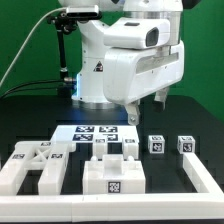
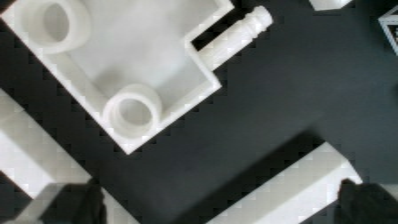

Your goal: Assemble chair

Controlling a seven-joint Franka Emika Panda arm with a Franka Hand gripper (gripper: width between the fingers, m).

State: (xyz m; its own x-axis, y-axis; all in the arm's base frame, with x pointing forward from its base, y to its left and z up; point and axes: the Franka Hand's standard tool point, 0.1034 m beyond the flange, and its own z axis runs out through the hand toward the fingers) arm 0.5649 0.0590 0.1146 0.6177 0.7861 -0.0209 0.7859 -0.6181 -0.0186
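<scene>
Nothing is joined yet: chair pieces (image 1: 112, 175) are spread loose on the desk (image 1: 200, 125) (cubes (image 1: 155, 145) at four o'clock), tool (image 2: 210, 200) set wide, empty.

A black table (image 1: 160, 170) carries the marker board (image 1: 92, 131), with a green backdrop (image 1: 25, 40) behind.

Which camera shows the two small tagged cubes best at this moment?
The exterior view. The left cube and the right cube stand apart at that view's right, tags facing the camera. The wrist view shows no cube I can identify; a flat white piece with two round rings fills its upper left.
</scene>
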